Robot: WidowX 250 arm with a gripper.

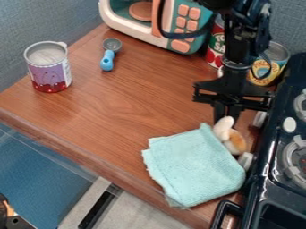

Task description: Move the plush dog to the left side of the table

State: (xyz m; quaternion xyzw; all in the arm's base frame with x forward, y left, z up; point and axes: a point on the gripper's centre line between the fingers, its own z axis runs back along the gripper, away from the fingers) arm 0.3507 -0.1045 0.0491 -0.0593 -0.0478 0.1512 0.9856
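Camera view places the plush dog point(235, 141) by the cloth's point(194, 166) two-o'clock edge, close at the gripper's point(227, 118) six o'clock, long axis eleven to five; whether the gripper is open or grasping it cannot be determined.

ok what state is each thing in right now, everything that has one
plush dog: by the cloth, not yet on the left side
gripper: pointing down at the plush dog
cloth: folded, laid out
measuring spoon: lying down
purple can: upright
red can: upright
yellow can: upright
toy microwave: standing, door state unclear
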